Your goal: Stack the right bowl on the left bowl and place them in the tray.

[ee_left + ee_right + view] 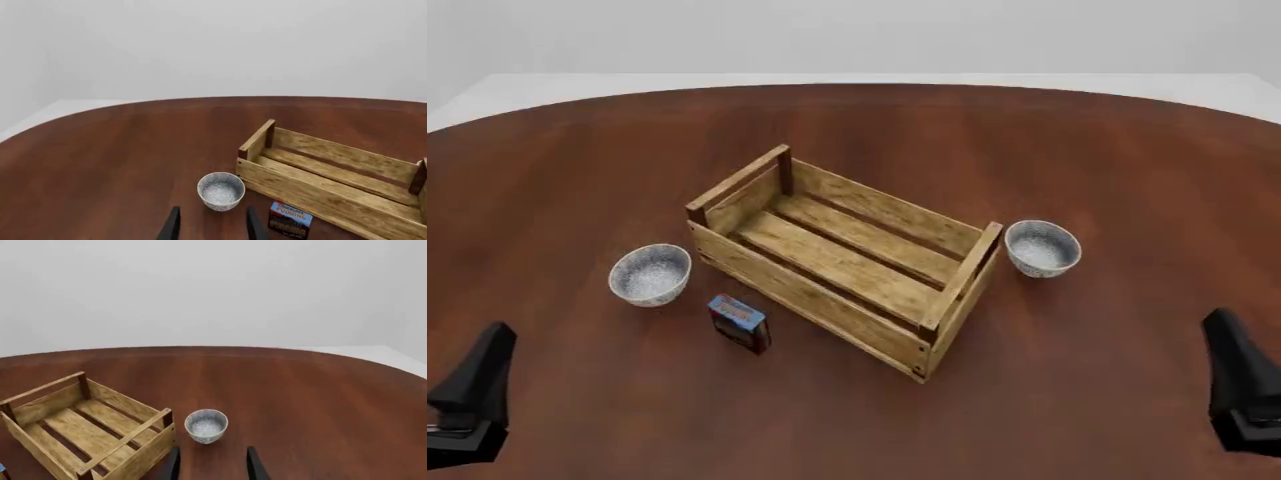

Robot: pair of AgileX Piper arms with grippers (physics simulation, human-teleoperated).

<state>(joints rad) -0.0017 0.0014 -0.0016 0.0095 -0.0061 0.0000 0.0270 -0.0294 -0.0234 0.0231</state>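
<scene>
Both black jaws, left gripper (210,227) and right gripper (212,464), gape empty; right should descend squarely over the speckled grey right bowl's (1042,247) rim, clear of the slatted wooden tray (843,268).

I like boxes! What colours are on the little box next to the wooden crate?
Blue on top, red below, on the small box, clearest in the left wrist view.

There are two bowls: one left bowl (650,274) and one right bowl (1042,247). There is one wooden tray (843,260). There is one small blue-and-red box (741,322). There is one brown table (561,180). There are two tools, the left tool (474,385) and the right tool (1237,375)
</scene>
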